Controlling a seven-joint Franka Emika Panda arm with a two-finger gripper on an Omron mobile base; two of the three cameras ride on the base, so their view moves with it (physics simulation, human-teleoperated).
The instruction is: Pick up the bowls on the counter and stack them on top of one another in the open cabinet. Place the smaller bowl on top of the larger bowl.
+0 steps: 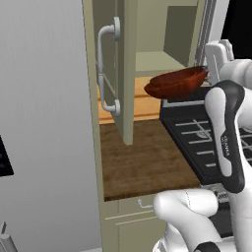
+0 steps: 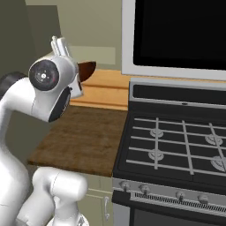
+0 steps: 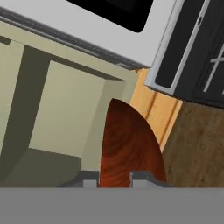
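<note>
Claw pinching bowl rim, carrying it at upper centre toward cabinet; keeping bowl level, clearing door.

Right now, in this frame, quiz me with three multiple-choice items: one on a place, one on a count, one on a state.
1. Where is the reddish-brown bowl?
A. flat on the counter
B. held up in the air before the open cabinet
C. on the stove

2. How many stove knobs show in the right base view?
A. four
B. one
C. seven

3. The cabinet door is:
A. shut
B. missing
C. swung open

Answers: 1 B, the bowl hangs above the counter, in the gripper. 2 A, four along the stove front. 3 C, the inner shelf shows.
</note>
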